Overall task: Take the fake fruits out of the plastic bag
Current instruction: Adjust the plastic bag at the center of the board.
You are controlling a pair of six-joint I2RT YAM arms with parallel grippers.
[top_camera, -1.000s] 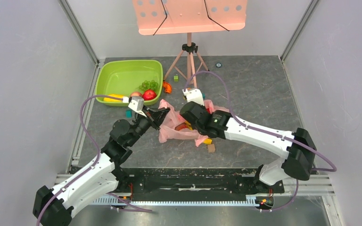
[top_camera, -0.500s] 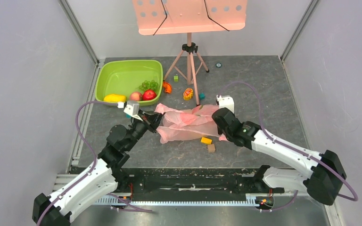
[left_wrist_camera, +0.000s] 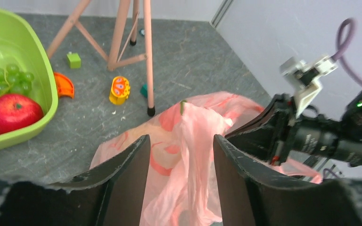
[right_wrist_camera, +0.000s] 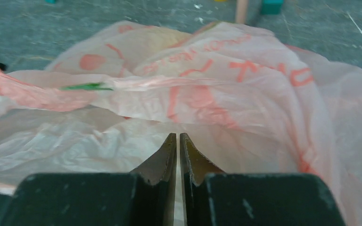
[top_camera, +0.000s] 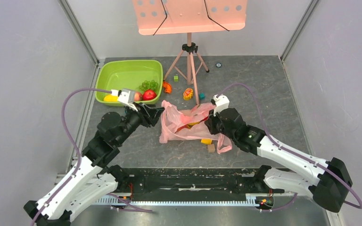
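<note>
The pink plastic bag (top_camera: 188,123) lies crumpled at the table's middle, with red and yellow shapes (top_camera: 190,125) showing through its film. My left gripper (top_camera: 157,113) is at the bag's left end. Its jaws are open, and a loose strand of the bag (left_wrist_camera: 193,141) hangs between them unclamped. My right gripper (top_camera: 209,124) is at the bag's right side. In the right wrist view it (right_wrist_camera: 177,135) is shut on a thin fold of the bag (right_wrist_camera: 226,84). A red apple (top_camera: 149,94), a peach (top_camera: 137,96), a yellow fruit (top_camera: 111,98) and green grapes (top_camera: 149,85) lie in the lime-green basin (top_camera: 122,70).
A music stand's tripod (top_camera: 189,61) stands behind the bag. Near it lie an orange piece (top_camera: 168,87), a yellow toy (top_camera: 188,93), a teal block (top_camera: 201,96) and a green cube (top_camera: 176,78). A yellow cube (top_camera: 206,141) and a tan cube (top_camera: 211,148) sit in front of the bag.
My left gripper opened and let go of the bag's left end. My right gripper, shut on the bag, first pulled right, then came back a little left. The bag has gone slack.
</note>
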